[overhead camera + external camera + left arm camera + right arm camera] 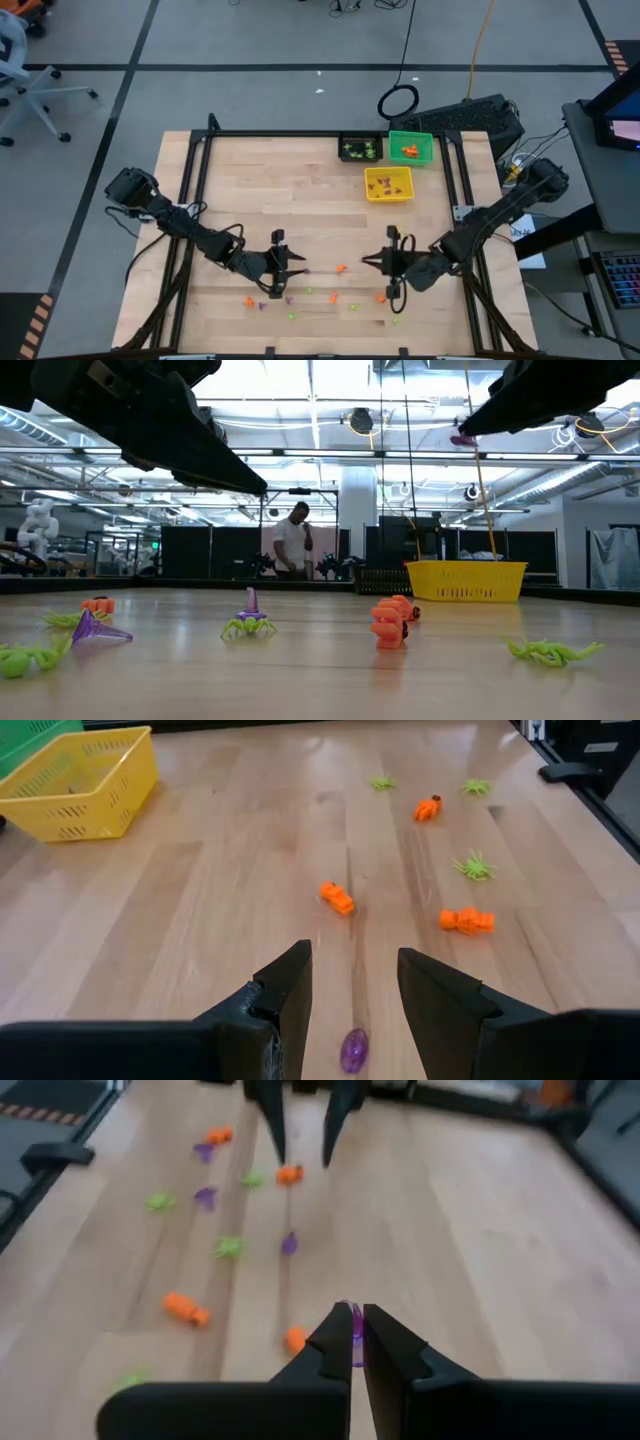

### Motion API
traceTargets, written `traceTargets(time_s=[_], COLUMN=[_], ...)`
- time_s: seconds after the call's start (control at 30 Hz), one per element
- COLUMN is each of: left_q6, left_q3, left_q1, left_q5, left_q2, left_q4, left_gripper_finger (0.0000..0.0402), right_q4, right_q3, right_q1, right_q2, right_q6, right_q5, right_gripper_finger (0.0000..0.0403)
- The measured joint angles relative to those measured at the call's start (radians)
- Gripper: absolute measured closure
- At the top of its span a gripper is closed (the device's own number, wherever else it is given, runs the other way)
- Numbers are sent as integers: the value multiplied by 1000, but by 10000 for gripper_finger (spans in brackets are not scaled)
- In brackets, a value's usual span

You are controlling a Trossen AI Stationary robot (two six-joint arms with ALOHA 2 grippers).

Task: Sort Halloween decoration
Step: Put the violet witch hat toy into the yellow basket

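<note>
Two arms are at work over the near half of the table [250,190], and the step in hand looks like carrying a picked piece to its bin. The right gripper [356,1332] is pinched closed on a small purple trinket [356,1323], lifted clear of the wood. The left gripper [352,982] hangs with its fingers parted and empty, above another purple piece [354,1050] lying on the table. Orange, green and purple trinkets lie scattered between and around both grippers. Purple pieces seem to sit in the yellow bin [389,183], well away toward the far side, so the right arm likely needs to swing there and release; the left need only drop and close.
</note>
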Motion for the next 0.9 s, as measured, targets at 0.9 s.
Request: traceTargets(time_s=[0.9], left_q6=[-1], left_q3=[0], left_q1=[0], left_q5=[-9], left_q2=[0], left_q4=[27], left_gripper_finger=[249], right_q4=[889], right_q3=[-344], right_q1=[-154], right_q2=[-247], right_q6=[-328], right_q5=[-56], right_gripper_finger=[403])
